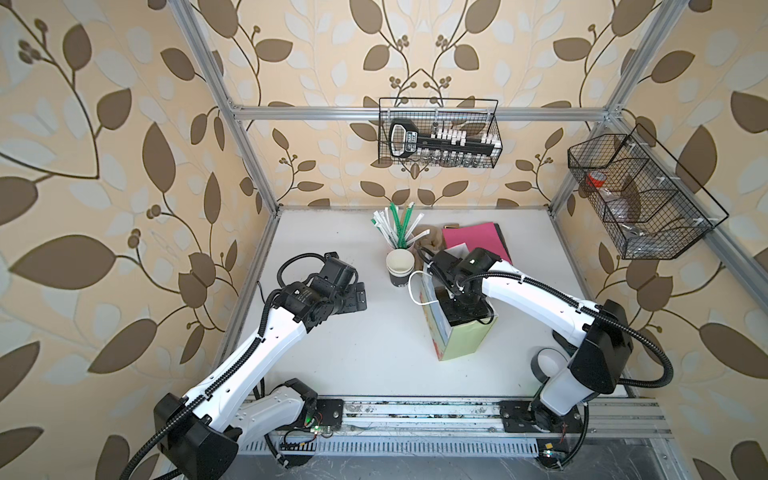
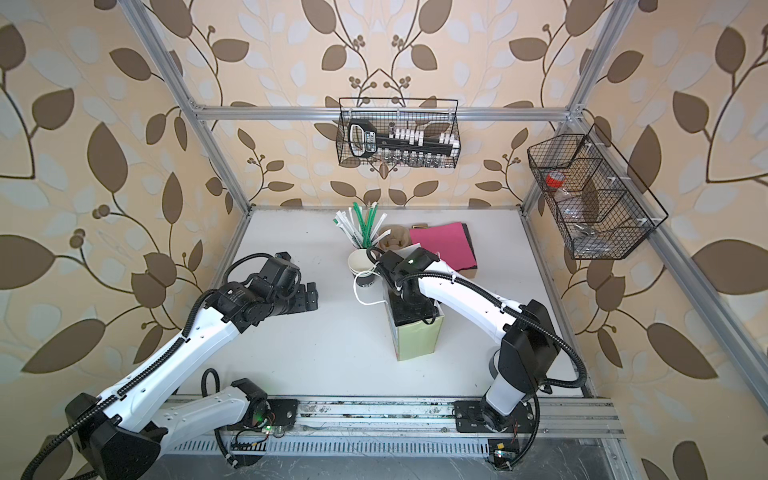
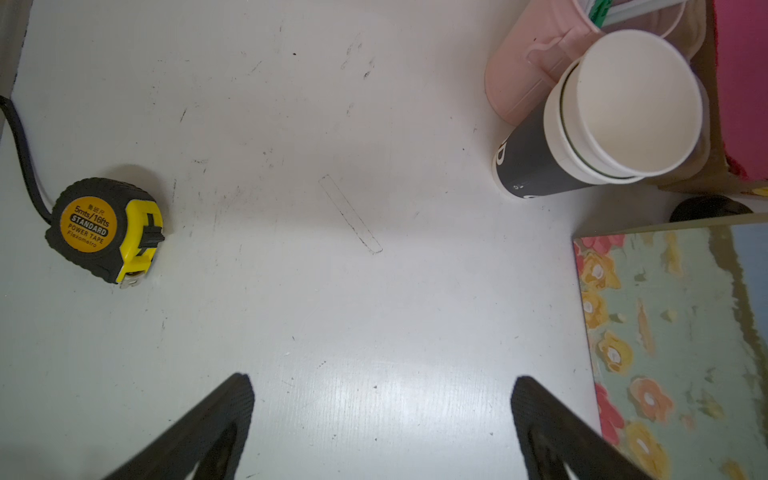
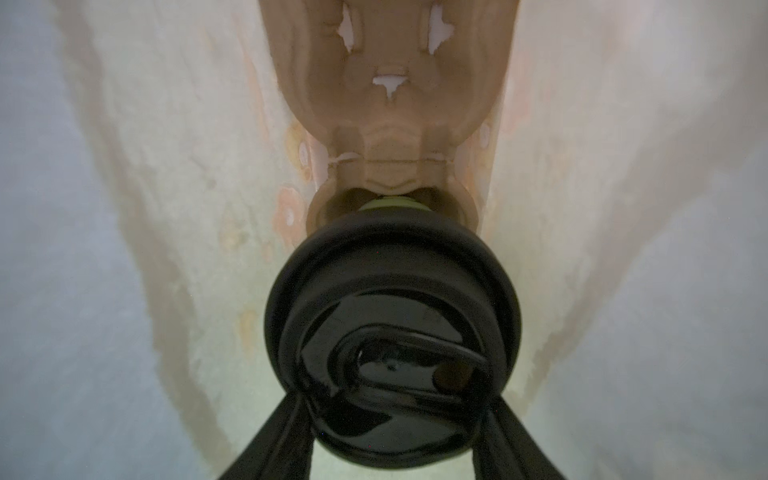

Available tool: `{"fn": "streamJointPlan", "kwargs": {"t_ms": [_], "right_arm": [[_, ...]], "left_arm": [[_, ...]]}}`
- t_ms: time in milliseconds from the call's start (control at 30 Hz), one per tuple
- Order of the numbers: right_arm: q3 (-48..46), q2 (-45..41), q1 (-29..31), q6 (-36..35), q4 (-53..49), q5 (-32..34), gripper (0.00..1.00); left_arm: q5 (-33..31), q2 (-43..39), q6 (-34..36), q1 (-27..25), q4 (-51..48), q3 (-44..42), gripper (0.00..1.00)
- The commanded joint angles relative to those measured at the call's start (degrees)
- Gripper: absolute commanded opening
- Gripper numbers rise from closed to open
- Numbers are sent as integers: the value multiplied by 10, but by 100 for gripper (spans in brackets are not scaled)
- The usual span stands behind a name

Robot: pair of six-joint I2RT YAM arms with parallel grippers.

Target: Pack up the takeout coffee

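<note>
- The white tabletop (image 1: 353,361) carries everything. At its centre, toward 3 o'clock, stands a floral paper bag (image 1: 461,340) with its mouth open upward.
- The right arm reaches down into that bag from 3 o'clock. Its right pincer (image 4: 397,397) is half closed, with one finger on each side of the takeout coffee (image 4: 390,291), apparently pinching it just under the lid rim.
- The left pincer (image 3: 382,386) hangs at 9 o'clock of the bag, spread wide and holding nothing, above bare tabletop.
- A brown moulded carrier (image 4: 386,104) lines the bottom of the bag. The cup's light-green foot is at or just inside its nearest well.
- Judged from this, the step in hand is setting the coffee into the bag. The next move calls for a short, straight descent until the cup seats. The fingers then spread and lift out vertically, clear of the bag walls and the white cord handle (image 1: 411,286).
- Lidless stacked cups (image 1: 400,270) stand at 11 o'clock of the bag. The white lettering on their dark sleeve is cut off and unreadable.
- A yellow and black tape measure (image 3: 104,230) lies well apart from the cups. It reads "5mts/16fts STANDARD POWER TAPE Flexometro".
</note>
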Motion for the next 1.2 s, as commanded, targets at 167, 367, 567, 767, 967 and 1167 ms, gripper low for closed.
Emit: {"fn": "streamJointPlan", "kwargs": {"t_ms": [167, 367, 567, 767, 967, 1167], "right_arm": [[-35, 6, -1, -4, 23, -1, 40], [-37, 12, -2, -8, 26, -2, 40], [-48, 5, -2, 0, 34, 3, 40], [-39, -1, 6, 14, 33, 0, 40], [-36, -18, 15, 32, 33, 16, 40], [-12, -35, 26, 46, 15, 22, 40]], "left_arm": [[4, -1, 13, 6, -6, 11, 99], [4, 0, 14, 5, -5, 11, 99], [3, -1, 14, 5, -5, 11, 99], [4, 1, 14, 5, -6, 12, 99], [2, 0, 14, 5, -5, 11, 99], [4, 3, 14, 6, -5, 13, 99]]}}
